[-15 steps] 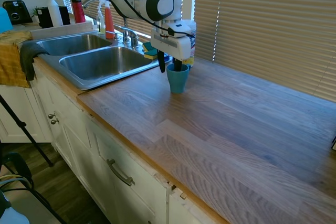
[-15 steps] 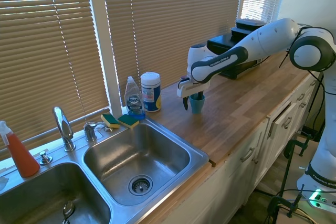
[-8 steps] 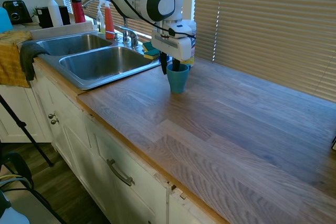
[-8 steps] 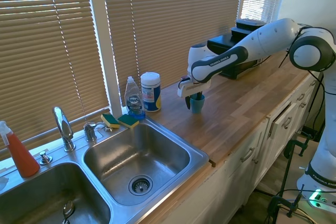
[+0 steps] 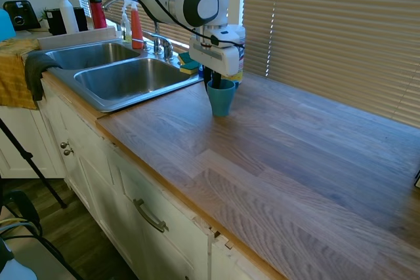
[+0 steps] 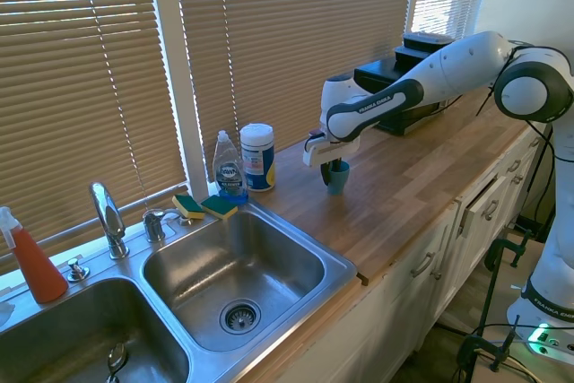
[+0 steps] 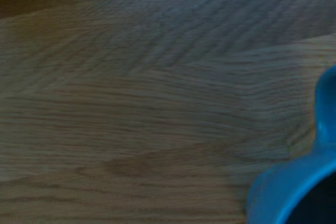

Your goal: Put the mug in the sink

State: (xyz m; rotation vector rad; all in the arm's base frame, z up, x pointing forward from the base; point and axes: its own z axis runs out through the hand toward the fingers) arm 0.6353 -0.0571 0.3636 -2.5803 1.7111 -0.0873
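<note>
wood countertop (image 5: 282,155) | closed blinds (image 6: 278,33) behind, daylit | white cabinets (image 5: 125,201) | dark wood floor (image 5: 65,227)

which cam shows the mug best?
First exterior view: the mug shows rim to base, upright on the counter, gripper at its rim. Second exterior shows it small, partly behind the fingers. Wrist view catches only a blurred blue edge.

We saw the mug (image 6: 337,176) standing upright on the tabletop (image 6: 421,177), right of the sink (image 6: 235,266). The hand (image 6: 330,170) reached down over its rim, fingers closed on the wall. A canister (image 6: 257,157) stood nearby.
</note>
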